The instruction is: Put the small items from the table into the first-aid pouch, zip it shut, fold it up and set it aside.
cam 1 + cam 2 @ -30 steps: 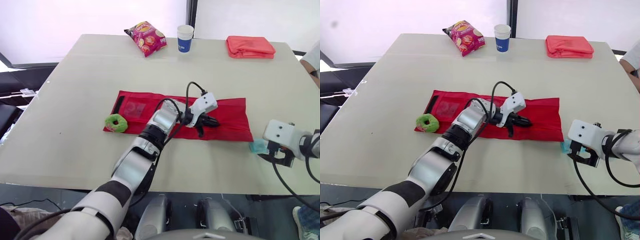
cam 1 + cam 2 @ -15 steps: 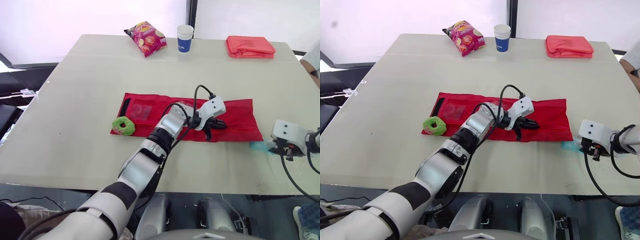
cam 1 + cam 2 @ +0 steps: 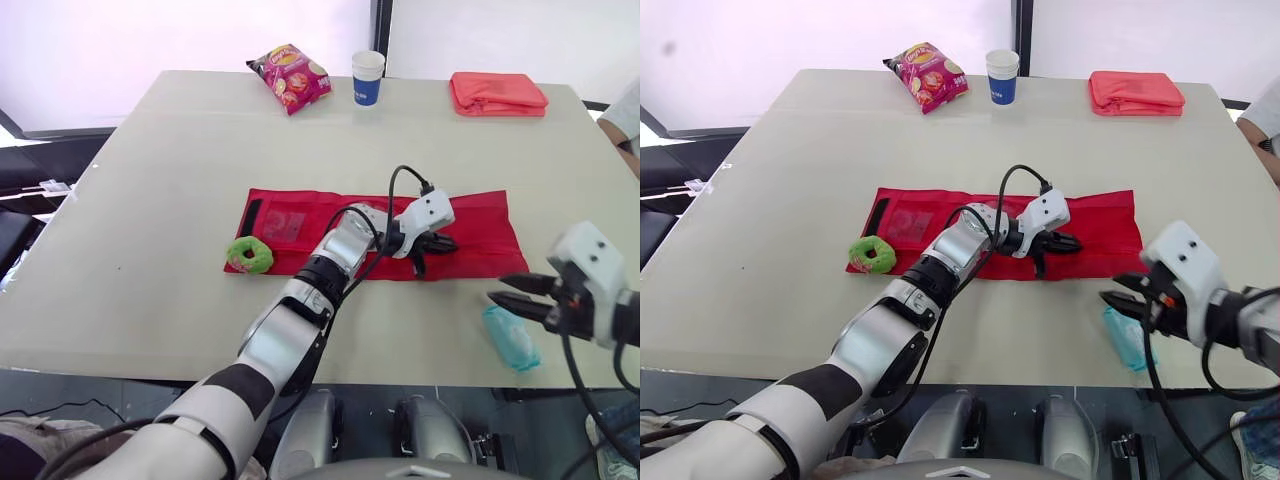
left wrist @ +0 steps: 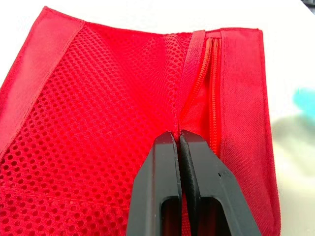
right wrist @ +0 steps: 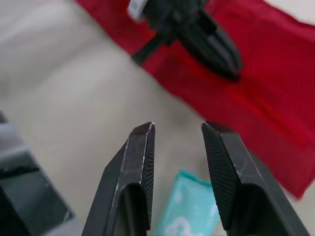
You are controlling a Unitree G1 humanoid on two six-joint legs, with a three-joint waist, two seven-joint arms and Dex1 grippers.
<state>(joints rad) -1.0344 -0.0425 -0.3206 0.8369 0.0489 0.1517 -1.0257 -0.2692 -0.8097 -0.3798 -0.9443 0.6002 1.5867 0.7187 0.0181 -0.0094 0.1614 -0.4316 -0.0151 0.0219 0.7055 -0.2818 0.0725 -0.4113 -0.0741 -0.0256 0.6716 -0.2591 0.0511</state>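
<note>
The red first-aid pouch (image 3: 300, 215) lies unfolded flat across the table's middle. My left gripper (image 3: 440, 243) rests on its right half, shut (image 4: 177, 135) on the pouch fabric where the mesh pocket meets the zipper. A green ring (image 3: 249, 255) lies at the pouch's near left corner. A teal packet (image 3: 512, 340) lies on the table near the front right edge. My right gripper (image 3: 497, 288) hovers just above and beyond the packet, pointing left, only partly open, with nothing between its fingers (image 5: 140, 162); the teal packet (image 5: 189, 211) lies below them.
A snack bag (image 3: 291, 77), a paper cup (image 3: 367, 78) and a folded orange-red cloth (image 3: 498, 93) stand along the far edge. A person's sleeve (image 3: 625, 110) shows at the right side. A black strip (image 3: 250, 215) lies on the pouch's left end.
My right gripper narrowed around the teal packet, then rose off the table without it; the packet now lies a little nearer the front edge. The left gripper has kept its hold.
</note>
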